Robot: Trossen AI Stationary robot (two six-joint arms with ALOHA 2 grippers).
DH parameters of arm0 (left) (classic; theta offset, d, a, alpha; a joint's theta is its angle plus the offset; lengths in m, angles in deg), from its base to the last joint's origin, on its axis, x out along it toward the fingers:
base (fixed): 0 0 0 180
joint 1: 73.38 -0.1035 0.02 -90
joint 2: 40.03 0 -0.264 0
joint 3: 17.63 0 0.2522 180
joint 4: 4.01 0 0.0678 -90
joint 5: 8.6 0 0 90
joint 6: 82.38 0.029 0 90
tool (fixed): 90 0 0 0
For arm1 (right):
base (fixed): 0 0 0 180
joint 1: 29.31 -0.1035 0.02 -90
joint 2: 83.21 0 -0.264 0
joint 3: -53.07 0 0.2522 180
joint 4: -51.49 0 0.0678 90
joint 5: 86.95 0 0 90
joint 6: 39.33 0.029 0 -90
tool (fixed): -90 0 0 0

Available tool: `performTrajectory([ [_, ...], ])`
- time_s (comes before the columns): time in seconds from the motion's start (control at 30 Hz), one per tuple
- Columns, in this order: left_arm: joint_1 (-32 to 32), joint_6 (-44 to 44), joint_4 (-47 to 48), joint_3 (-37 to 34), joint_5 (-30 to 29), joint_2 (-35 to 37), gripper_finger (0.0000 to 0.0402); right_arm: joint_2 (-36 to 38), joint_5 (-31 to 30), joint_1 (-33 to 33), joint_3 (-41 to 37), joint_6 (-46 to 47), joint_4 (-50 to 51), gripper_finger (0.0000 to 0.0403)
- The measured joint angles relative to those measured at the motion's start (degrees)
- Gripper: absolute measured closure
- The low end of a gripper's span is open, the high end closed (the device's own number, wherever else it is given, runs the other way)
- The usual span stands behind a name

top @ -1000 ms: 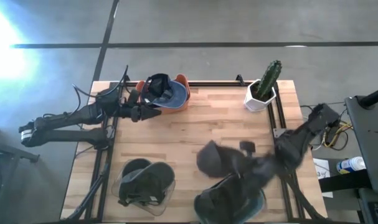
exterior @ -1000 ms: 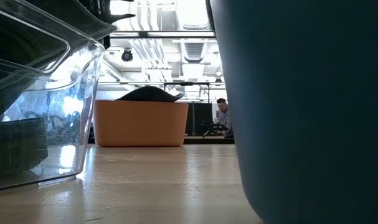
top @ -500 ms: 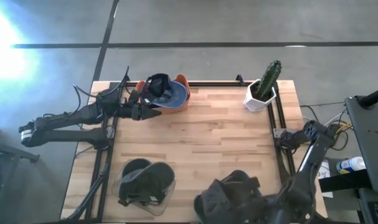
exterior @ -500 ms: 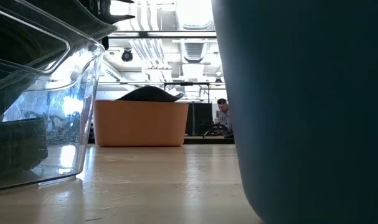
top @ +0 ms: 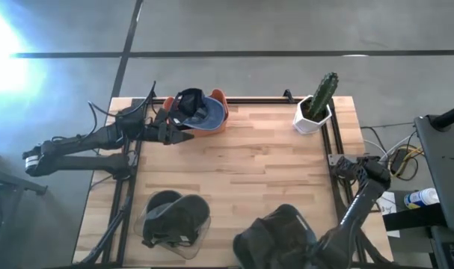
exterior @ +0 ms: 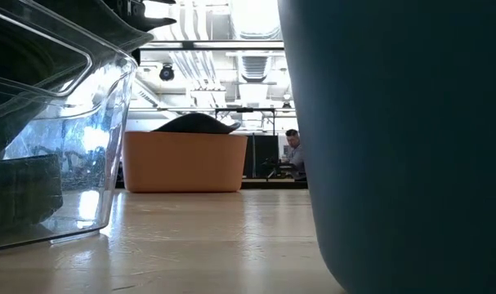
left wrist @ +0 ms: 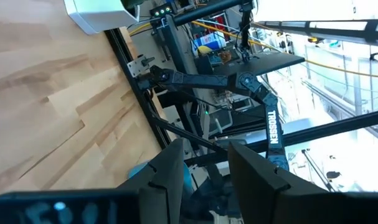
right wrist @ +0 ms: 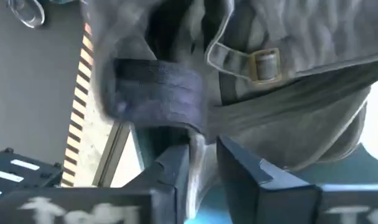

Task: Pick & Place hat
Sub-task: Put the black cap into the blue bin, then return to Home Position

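Note:
A dark grey hat [top: 275, 230] sits over the teal bin [top: 314, 237] at the table's near edge. My right gripper [right wrist: 201, 171] is opening on it, and the right wrist view shows the hat's strap and buckle [right wrist: 263, 63] close up. My left gripper [left wrist: 204, 177] waits at the far left beside the orange bin [top: 218, 119], its fingers a narrow gap apart with nothing between them. A blue cap [top: 197, 110] lies in that bin. Another dark hat [top: 170, 217] lies in a clear bin [top: 200, 228] near left. My right gripper is parting its two fingers around the grey hat's cloth edge [right wrist: 197, 149]. The hat spreads out beyond the fingers over the teal bin. I cannot tell whether it rests on the bin.
A cactus in a white pot [top: 316, 101] stands at the far right corner. In the low view the teal bin's wall [exterior: 395, 147] fills the right, the clear bin [exterior: 51, 122] the left. A person [exterior: 293, 151] sits far behind. Bare wood [top: 249, 161] lies mid-table.
My right arm has swung from the middle right of the table toward the near edge, its elbow folding out past the right side. The grey hat it carried has moved from above the table's centre right down over the teal bin.

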Motion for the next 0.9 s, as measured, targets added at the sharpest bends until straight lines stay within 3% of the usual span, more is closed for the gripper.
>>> performTrajectory([
  [0.2, 0.00, 0.49, 0.00, 0.00, 0.02, 0.00, 0.0282, 3.10, -3.73, 0.06, 0.09, 0.52, 2.10, 0.0271],
  [0.43, -0.02, 3.40, 0.00, 0.00, 0.02, 0.00, 0.0282, 9.99, -16.08, -0.35, 0.27, 5.79, 7.21, 0.0218],
  [0.67, -0.03, 0.06, 0.05, 0.00, 2.61, 0.04, 0.0282, 13.02, -16.37, -0.46, 0.15, 7.65, 8.53, 0.0207],
  [0.8, 0.98, -1.05, 0.24, 0.02, 5.58, 0.81, 0.0282, 15.47, -20.84, -0.06, 0.07, 18.52, 15.66, 0.0211],
  [0.9, 2.38, 4.17, -0.12, 0.55, 6.41, 2.08, 0.0282, 17.86, -24.32, 1.76, 0.07, 25.84, 17.42, 0.0213],
])
